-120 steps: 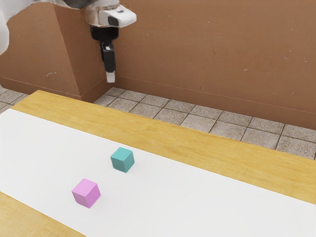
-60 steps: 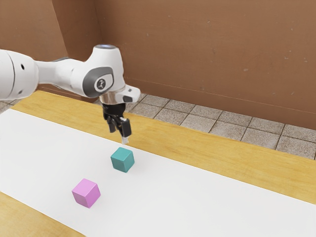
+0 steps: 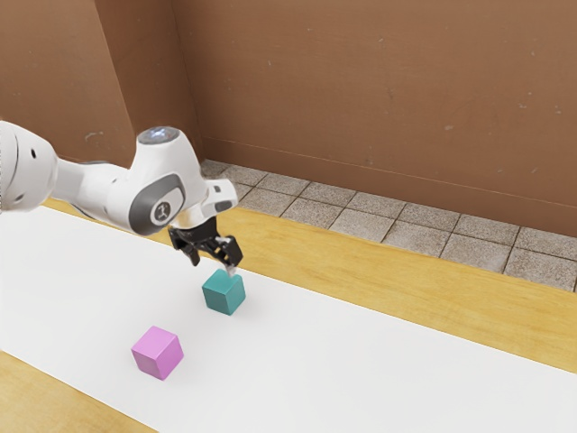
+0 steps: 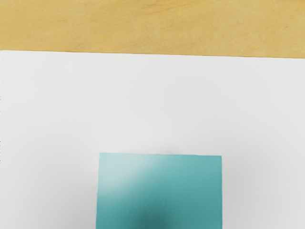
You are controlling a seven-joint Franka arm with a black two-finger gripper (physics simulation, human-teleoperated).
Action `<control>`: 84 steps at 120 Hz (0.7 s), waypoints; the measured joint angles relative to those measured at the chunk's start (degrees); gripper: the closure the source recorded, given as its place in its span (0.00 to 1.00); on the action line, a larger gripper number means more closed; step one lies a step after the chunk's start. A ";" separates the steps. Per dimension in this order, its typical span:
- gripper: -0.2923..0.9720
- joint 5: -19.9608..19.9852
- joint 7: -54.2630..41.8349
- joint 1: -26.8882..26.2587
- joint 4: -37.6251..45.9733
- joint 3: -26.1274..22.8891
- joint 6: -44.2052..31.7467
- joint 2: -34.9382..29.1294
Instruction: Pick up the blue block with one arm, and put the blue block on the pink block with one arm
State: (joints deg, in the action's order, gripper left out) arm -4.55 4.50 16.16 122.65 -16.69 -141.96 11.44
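The blue block (image 3: 224, 293), teal in colour, sits on the white mat (image 3: 379, 370) near its far edge. My gripper (image 3: 214, 262) hangs just above the block's top, open, its fingers spread to about the block's width with nothing between them. In the wrist view the blue block (image 4: 159, 191) lies right under my hand. The pink block (image 3: 157, 352) stands on the mat, apart from the blue one, toward the front and the exterior view's left.
The mat covers a wooden table (image 3: 406, 275), with a bare wood strip (image 4: 152, 24) beyond the block. Behind the table are a tiled floor (image 3: 424, 225) and a brown wall (image 3: 379, 90).
My arm has come down from high above the table's far edge. The gripper now sits just over the blue block. Both blocks stayed where they were.
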 joint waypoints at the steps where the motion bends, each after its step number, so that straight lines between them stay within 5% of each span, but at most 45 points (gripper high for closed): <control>1: 0.24 -0.05 0.28 0.06 0.02 0.00 -0.25 0.13; 42: 0.23 -0.48 6.99 0.71 -0.14 -0.34 -3.31 3.55; 84: 0.23 -0.17 1.84 0.73 -0.59 -0.36 -0.80 6.20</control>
State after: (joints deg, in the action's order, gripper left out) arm -4.71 6.34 16.89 122.06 -17.05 -142.76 17.64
